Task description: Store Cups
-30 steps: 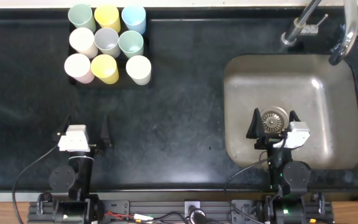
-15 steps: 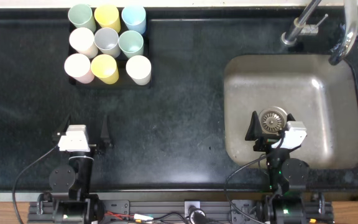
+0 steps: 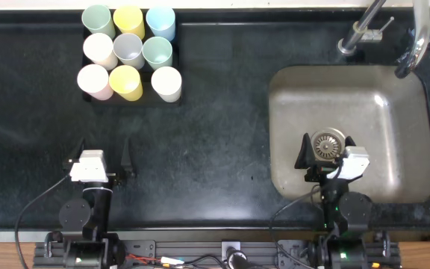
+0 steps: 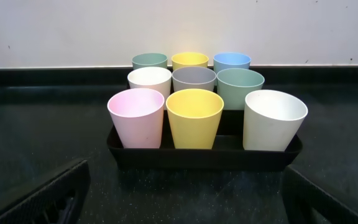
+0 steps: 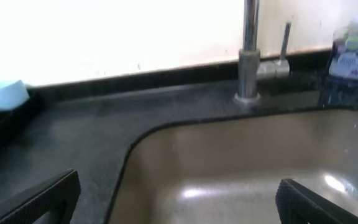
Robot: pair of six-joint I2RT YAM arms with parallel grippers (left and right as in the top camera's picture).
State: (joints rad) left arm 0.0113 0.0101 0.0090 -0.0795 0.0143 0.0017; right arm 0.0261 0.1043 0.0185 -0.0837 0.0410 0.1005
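Observation:
Several pastel cups (image 3: 128,51) stand three by three in a black tray (image 3: 133,103) at the counter's back left. In the left wrist view the tray (image 4: 204,157) sits straight ahead, with pink (image 4: 137,117), yellow (image 4: 194,117) and white (image 4: 273,121) cups in the front row; the white one leans outward. My left gripper (image 3: 104,154) (image 4: 185,205) is open over bare counter, well short of the tray. My right gripper (image 3: 328,148) (image 5: 179,205) is open above the sink, holding nothing.
A steel sink (image 3: 394,112) with a round drain (image 3: 328,142) takes up the right side. A faucet (image 3: 360,30) (image 5: 249,56) and a blue soap bottle (image 5: 350,53) stand behind it. Dark counter (image 3: 215,149) lies between tray and sink.
The right arm's wrist has shifted very slightly to the left. The left arm and the cups are as before.

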